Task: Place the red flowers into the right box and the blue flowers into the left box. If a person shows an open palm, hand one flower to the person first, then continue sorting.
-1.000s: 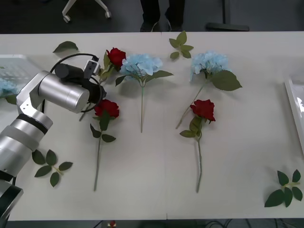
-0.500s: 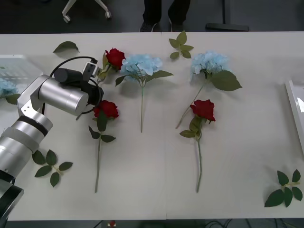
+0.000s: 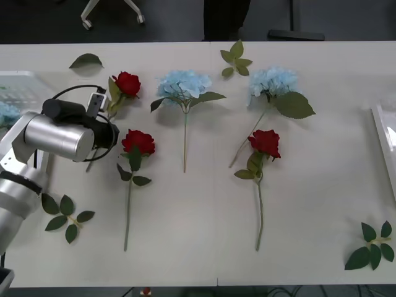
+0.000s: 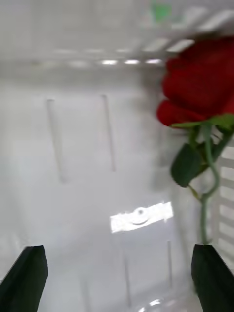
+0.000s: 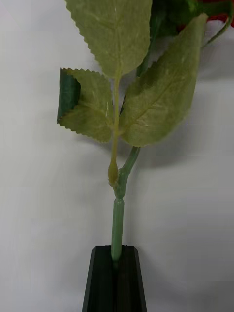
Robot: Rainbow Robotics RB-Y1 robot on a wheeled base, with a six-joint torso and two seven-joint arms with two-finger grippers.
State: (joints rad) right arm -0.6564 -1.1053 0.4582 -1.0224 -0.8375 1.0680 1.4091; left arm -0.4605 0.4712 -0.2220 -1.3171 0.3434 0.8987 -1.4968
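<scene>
L gripper is clamped tight on a red rose's stem, bloom off toward 1 o'clock from it, stem running that same line. R gripper sits wide open over the right box, one rose already inside.
</scene>
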